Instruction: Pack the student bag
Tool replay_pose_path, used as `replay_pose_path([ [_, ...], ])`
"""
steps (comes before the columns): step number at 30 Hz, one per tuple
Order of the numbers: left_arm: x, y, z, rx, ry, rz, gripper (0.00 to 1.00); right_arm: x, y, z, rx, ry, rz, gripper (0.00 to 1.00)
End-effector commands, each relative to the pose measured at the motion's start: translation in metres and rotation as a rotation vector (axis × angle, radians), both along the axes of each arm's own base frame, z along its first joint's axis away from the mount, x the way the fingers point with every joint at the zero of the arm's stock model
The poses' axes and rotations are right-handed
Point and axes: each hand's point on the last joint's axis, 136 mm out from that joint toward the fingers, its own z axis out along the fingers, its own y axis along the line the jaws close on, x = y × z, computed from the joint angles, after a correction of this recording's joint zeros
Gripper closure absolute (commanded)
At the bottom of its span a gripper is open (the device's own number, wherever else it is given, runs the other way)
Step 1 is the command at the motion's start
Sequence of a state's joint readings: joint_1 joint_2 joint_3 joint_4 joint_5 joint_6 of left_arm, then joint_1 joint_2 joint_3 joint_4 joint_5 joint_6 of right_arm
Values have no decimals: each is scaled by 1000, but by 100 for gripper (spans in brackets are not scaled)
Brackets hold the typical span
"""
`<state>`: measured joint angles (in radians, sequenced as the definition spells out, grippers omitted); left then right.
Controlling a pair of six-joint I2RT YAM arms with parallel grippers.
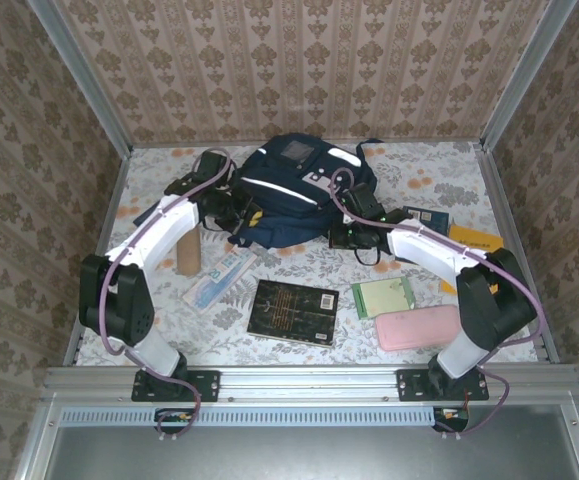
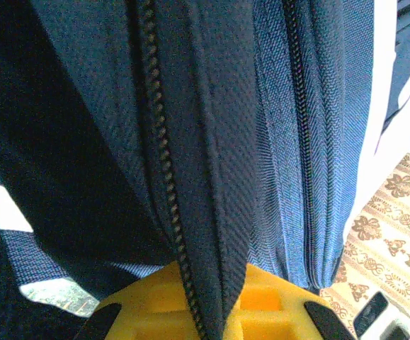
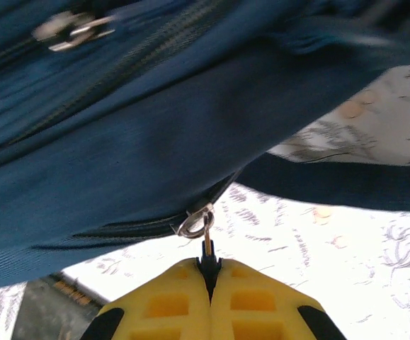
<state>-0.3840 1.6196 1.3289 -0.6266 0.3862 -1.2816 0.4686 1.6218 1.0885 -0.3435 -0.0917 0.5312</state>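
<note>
from above, the student bag [image 1: 294, 190] sits at the middle back of the table [image 1: 449, 170], with the left gripper [image 1: 231, 212] against its left flank and the right gripper [image 1: 349, 236] at its right lower corner. through the left wrist camera, a zippered fold of the bag [image 2: 212, 142] runs down between the yellow fingers [image 2: 155, 301], which seem clamped on it, though it is too close to be sure. through the right wrist camera, the fingers [image 3: 169, 304] are pressed together on the zip pull [image 3: 196, 225], the bag [image 3: 120, 156] just above.
</note>
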Motion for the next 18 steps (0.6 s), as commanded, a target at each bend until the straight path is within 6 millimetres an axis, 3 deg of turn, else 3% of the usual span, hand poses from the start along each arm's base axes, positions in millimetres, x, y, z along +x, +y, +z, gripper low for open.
replay_pose_path([
  [1,5,19,21,18,-81,26,100,10,-45,-24,-97,56,-157,100],
  [13,-2,20,20,6,-73,23,100,60,-90,-34,-134,89,-323,96],
  [18,-10,1,16,-20,-78,-26,100,73,-87,-28,-124,100,-283,80],
])
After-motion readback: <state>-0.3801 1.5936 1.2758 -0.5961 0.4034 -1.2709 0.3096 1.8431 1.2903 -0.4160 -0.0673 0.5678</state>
